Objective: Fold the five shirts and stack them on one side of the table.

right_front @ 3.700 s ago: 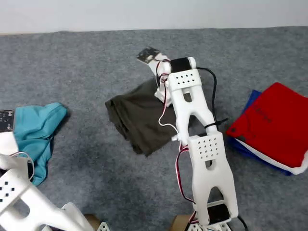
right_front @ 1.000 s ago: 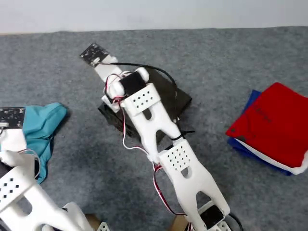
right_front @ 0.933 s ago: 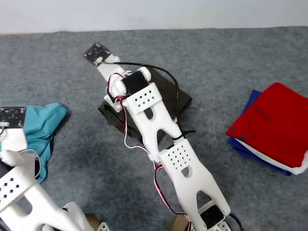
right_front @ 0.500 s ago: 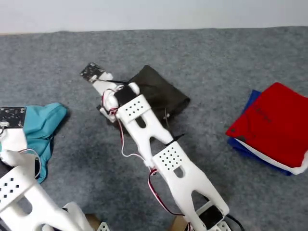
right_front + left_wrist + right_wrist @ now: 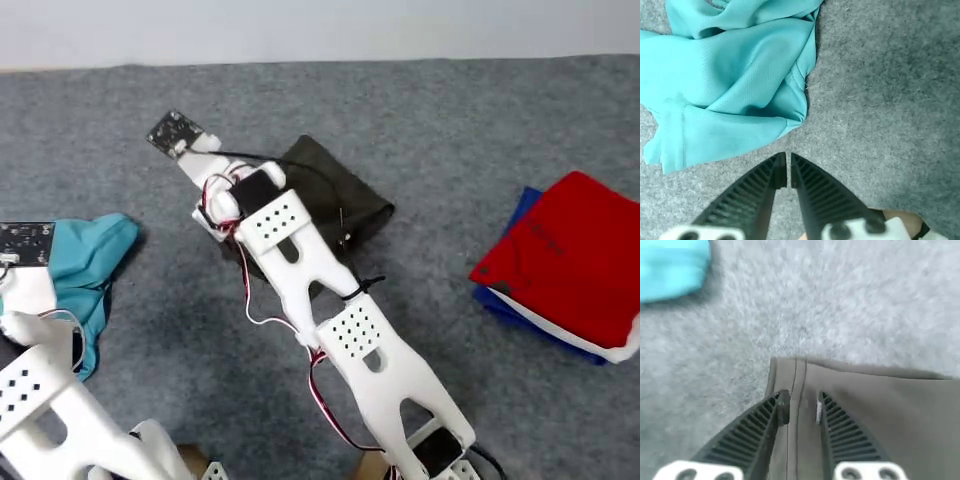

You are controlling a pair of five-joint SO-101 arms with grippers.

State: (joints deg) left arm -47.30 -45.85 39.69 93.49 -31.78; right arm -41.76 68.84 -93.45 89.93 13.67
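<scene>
A dark olive shirt [image 5: 335, 195] lies folded in a compact block at the table's middle. My right gripper [image 5: 800, 407] hovers at that shirt's left edge, open by a narrow gap, and the hem of the olive shirt [image 5: 865, 390] shows between the fingers. A crumpled teal shirt [image 5: 85, 265] lies at the far left. My left gripper [image 5: 788, 167] is shut on nothing, its tips over bare carpet just short of the teal shirt [image 5: 735, 85]. At the right edge, a folded red shirt [image 5: 570, 255] tops a stack with blue and white layers [image 5: 510, 300] under it.
Grey carpet [image 5: 480, 130] covers the whole table. The right arm [image 5: 330, 330] stretches from the front edge diagonally over the middle. A corner of the teal shirt [image 5: 670, 270] shows beyond the right gripper. There is free room at the back and between the olive shirt and the stack.
The right arm swung left across the olive shirt, which stayed in a compact fold but was turned. The wrist then moved to the shirt's left edge. The left arm kept still.
</scene>
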